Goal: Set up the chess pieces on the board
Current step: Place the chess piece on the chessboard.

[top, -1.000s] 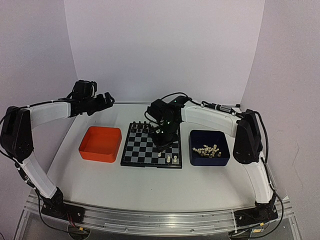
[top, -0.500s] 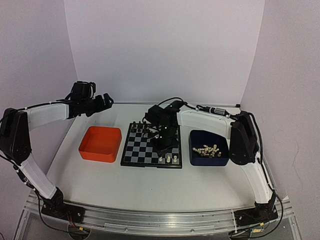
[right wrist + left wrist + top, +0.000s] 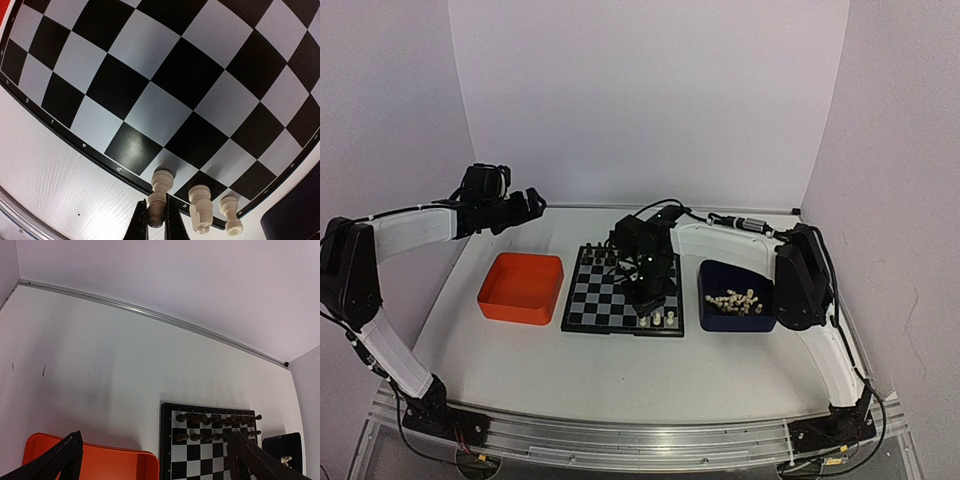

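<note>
**Table** [image 3: 620, 365]: pale work surface that carries everything listed below.

**Board** [image 3: 603, 296]: centre of the table, between the two trays. It has black and silver-grey squares and a black rim.

**Orange tray** [image 3: 516, 311]: left of the board, just beside it. No contents are visible.

**Dark blue tray** [image 3: 736, 322]: right of the board, just beside it. It holds the loose stock.

**Left gripper** [image 3: 527, 202]: raised over the far left of the table, well apart from the board. Its jaws are spread wide and carry nothing.

**Right gripper** [image 3: 156, 221]: low over the board's near right corner. Its jaws are pressed in on one cream piece.

**Black pieces** [image 3: 215, 426]: two filled rows along the far edge of the board.

**Loose cream pieces** [image 3: 733, 300]: a heap in the dark blue tray, not yet placed.

**Held cream piece** [image 3: 160, 192]: pinched by its body over the near row. Whether its base is resting on the square cannot be told.

**Two placed cream pieces** [image 3: 201, 215]: upright on the near row, on the squares to the right of the held piece. The closer one stands just beside the gripper.

**Hazards (judgement):**
- If the piece is let go before its base sits flat, it would likely tip or roll across the squares.
- As the jaws part, the right finger could brush the closest neighbour and knock it over, because the gap there is slim.
- A tilted lift-off might drag the piece off its square.
- A piece set across a line between squares would need fixing later.
</note>
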